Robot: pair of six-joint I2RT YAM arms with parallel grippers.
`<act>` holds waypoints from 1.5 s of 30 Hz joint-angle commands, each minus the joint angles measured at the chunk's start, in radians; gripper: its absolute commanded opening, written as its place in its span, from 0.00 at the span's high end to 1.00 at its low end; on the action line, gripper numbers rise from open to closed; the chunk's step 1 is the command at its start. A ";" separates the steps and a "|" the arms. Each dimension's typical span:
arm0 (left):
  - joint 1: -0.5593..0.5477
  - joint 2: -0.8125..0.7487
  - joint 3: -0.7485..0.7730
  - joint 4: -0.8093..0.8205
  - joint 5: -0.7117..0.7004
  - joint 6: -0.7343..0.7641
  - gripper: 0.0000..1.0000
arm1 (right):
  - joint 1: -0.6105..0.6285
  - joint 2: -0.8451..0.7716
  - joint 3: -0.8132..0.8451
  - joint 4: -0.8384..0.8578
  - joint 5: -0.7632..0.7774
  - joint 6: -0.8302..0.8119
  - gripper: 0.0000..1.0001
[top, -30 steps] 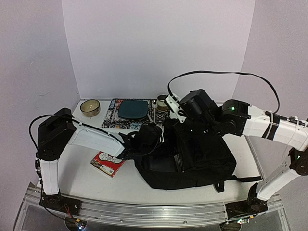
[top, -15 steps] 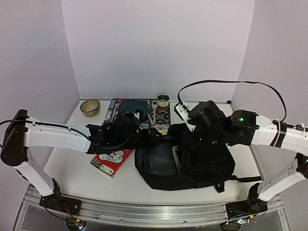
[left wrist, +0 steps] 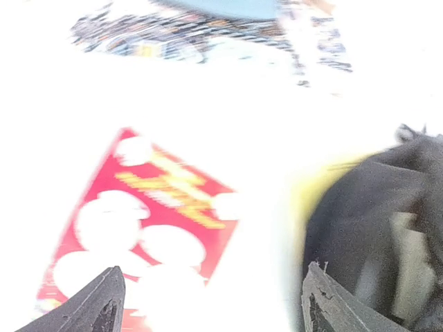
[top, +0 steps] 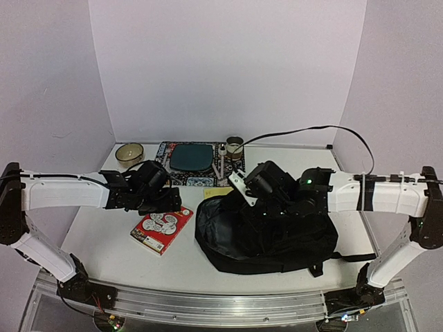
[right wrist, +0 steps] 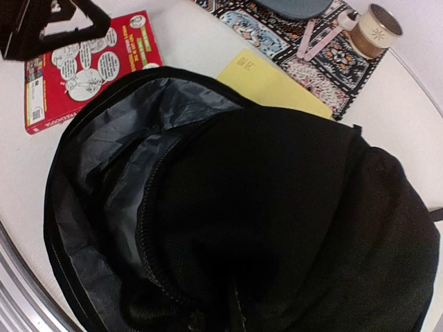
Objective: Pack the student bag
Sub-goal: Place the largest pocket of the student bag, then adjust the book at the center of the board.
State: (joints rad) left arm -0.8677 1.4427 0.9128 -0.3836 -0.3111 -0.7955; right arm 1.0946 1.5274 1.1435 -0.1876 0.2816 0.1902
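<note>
The student bag (top: 277,238) is a big black backpack lying right of the table's middle, its mouth showing grey lining (right wrist: 111,159) toward the left. My right gripper (top: 257,206) is down on the bag's upper flap; in the right wrist view black fabric (right wrist: 277,207) fills the middle and bottom of the frame and the jaws cannot be made out. My left gripper (left wrist: 211,304) is open and empty, hovering over a red book (left wrist: 152,207) that lies flat left of the bag (left wrist: 374,207). The book (top: 163,228) lies apart from the bag.
A yellow sheet (right wrist: 273,86) lies on the table behind the bag's mouth. At the back are a patterned mat with a teal pad (top: 192,157), a tan bowl (top: 129,153) and a small cup (top: 234,145). Walls close in the back and both sides.
My left gripper opened, let go of the bag's edge and drew back left over the red book. My right gripper came down and left with the bag's flap, and the mouth sagged.
</note>
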 commanded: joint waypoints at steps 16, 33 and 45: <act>0.265 0.063 -0.067 -0.103 0.188 0.176 0.07 | -0.001 0.035 0.084 -0.006 -0.213 0.029 0.24; 0.266 0.080 -0.178 -0.006 0.450 0.116 0.34 | 0.060 0.159 0.142 0.235 -0.449 0.127 0.06; 0.200 0.021 -0.263 0.051 0.455 0.024 0.36 | 0.136 0.476 0.275 0.280 -0.465 0.201 0.08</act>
State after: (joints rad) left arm -0.6478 1.4792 0.6739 -0.3398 0.1184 -0.7298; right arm 1.2372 1.9373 1.3943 0.0920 -0.2141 0.3418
